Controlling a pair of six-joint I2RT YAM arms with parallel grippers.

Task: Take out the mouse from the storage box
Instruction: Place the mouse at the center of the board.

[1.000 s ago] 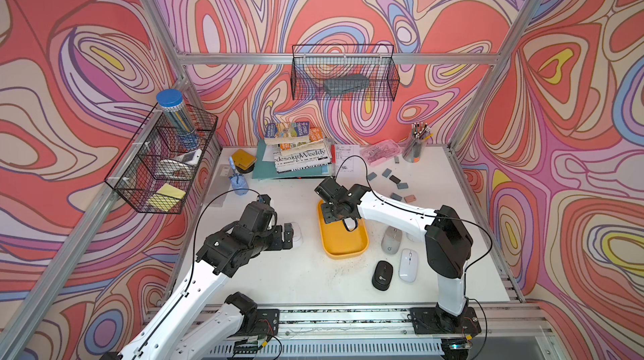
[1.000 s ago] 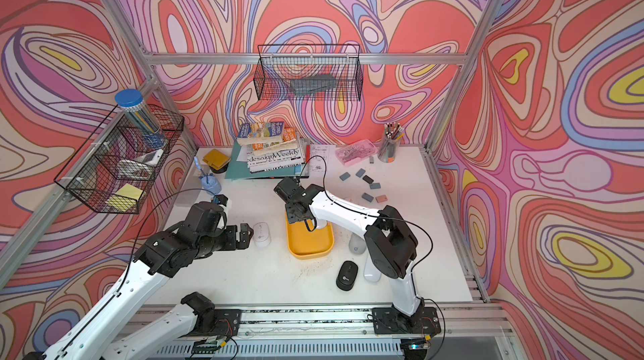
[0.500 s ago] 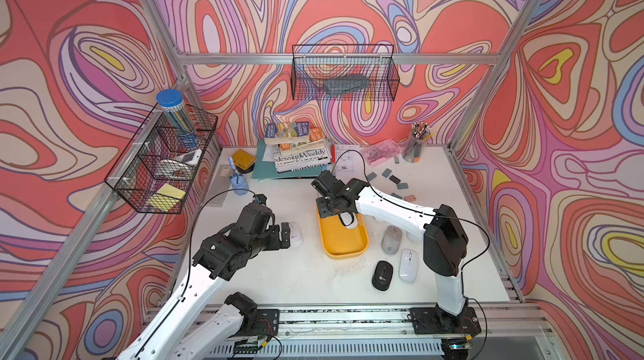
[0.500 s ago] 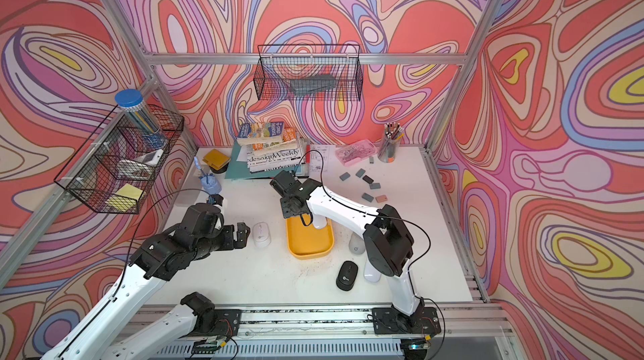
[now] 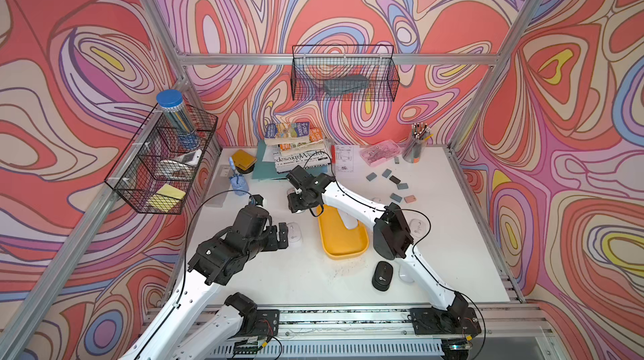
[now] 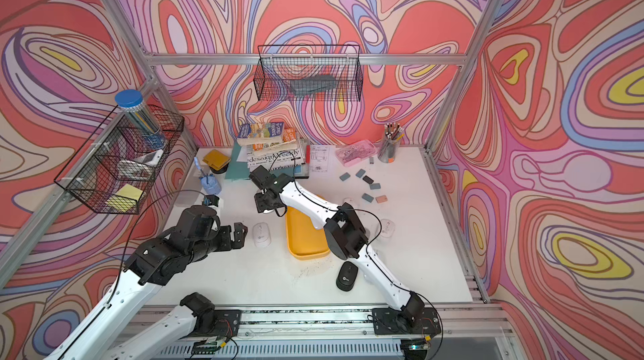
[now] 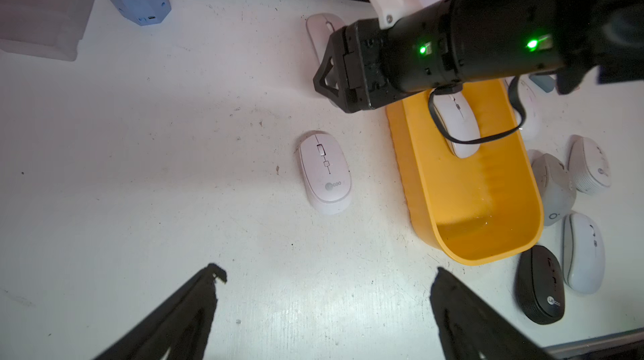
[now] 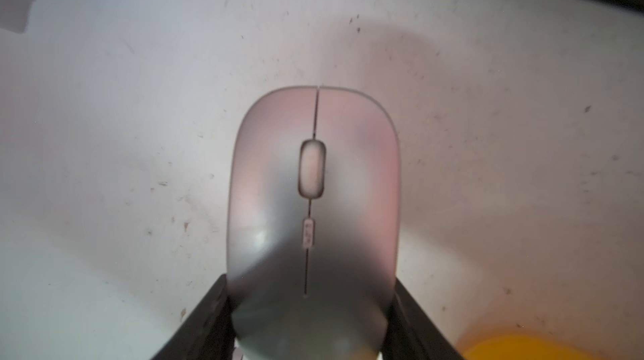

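Right gripper (image 8: 311,293) clamped on smooth grey oval mouse (image 8: 313,173), near glossy yellow storage box (image 7: 488,208); left gripper (image 7: 327,273) spread wide

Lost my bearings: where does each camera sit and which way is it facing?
Top views: high above the robot's side, facing down and back across the table; both arms, left pincer and right pincer show.
Left wrist: on the left arm, looking down between open fingers at the storage box; the right arm crosses.
Right wrist: on the right arm, looking down at the held mouse between its fingers.
Shared: top views and left wrist show the storage box and black mouse.
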